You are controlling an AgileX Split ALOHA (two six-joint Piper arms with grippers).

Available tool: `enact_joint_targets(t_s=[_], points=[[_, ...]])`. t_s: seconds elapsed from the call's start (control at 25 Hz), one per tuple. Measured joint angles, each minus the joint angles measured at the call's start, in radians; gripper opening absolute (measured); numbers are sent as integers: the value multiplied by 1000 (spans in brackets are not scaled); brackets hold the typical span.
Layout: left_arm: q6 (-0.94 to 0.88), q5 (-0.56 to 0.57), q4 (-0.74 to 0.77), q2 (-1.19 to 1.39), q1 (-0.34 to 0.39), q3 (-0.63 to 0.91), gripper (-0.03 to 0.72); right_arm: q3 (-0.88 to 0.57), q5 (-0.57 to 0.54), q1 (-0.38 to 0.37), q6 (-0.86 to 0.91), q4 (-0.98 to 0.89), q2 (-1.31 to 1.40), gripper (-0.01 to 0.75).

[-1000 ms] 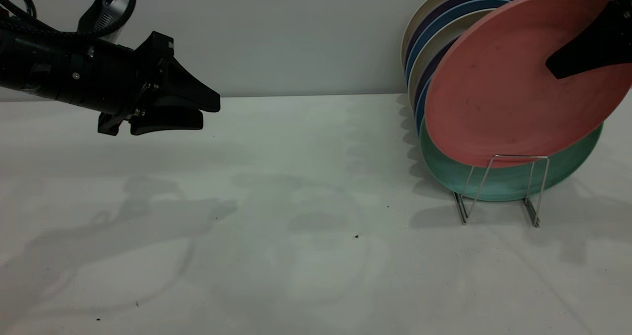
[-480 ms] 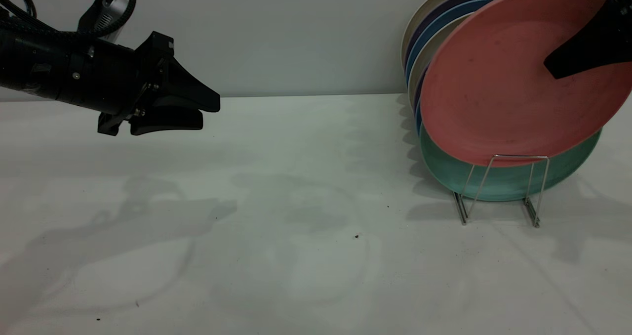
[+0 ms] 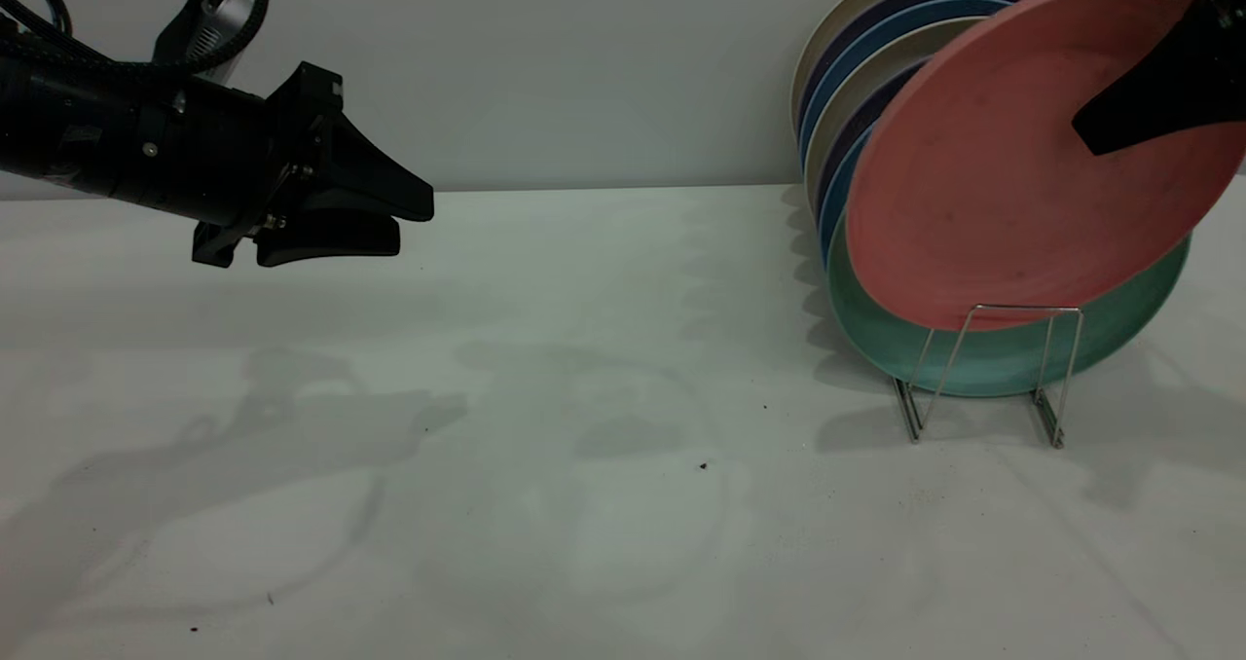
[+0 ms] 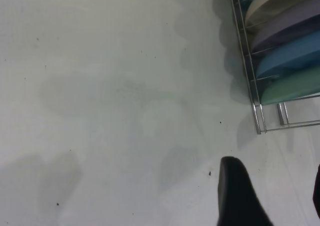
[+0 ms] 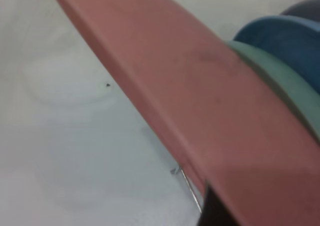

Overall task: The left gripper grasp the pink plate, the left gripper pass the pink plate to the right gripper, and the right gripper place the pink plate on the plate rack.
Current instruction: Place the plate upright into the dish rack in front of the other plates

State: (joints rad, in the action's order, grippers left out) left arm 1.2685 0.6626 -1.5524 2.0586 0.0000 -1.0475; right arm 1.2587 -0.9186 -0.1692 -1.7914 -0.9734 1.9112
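Nearest me, the plate rack [image 3: 988, 373] shows its front loop bare, the slot I mean to fill. My right gripper [image 3: 1158, 105] is clamped on the pink plate's [image 3: 1012, 173] upper rim, tilting it in front of the mint-green plate [image 3: 1119, 334] so its lower edge can drop in. Far across the table [image 3: 584, 446], my left gripper [image 3: 394, 222] hangs idle, jaws slightly parted and holding nothing

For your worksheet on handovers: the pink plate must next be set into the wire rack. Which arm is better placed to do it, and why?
The right. Its pincer grips the pink plate, tilted just above the plate rack. The left pincer hovers empty, far across the table.
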Motion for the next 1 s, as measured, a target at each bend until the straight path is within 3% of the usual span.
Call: enact_joint_targets(t_s=[0.44, 1.0], points=[[0, 0, 0, 0, 0, 0, 404, 0, 45, 0, 326, 75, 0, 521], [0, -1, 0, 0, 0, 0, 404, 0, -16, 0, 349, 78, 0, 523]])
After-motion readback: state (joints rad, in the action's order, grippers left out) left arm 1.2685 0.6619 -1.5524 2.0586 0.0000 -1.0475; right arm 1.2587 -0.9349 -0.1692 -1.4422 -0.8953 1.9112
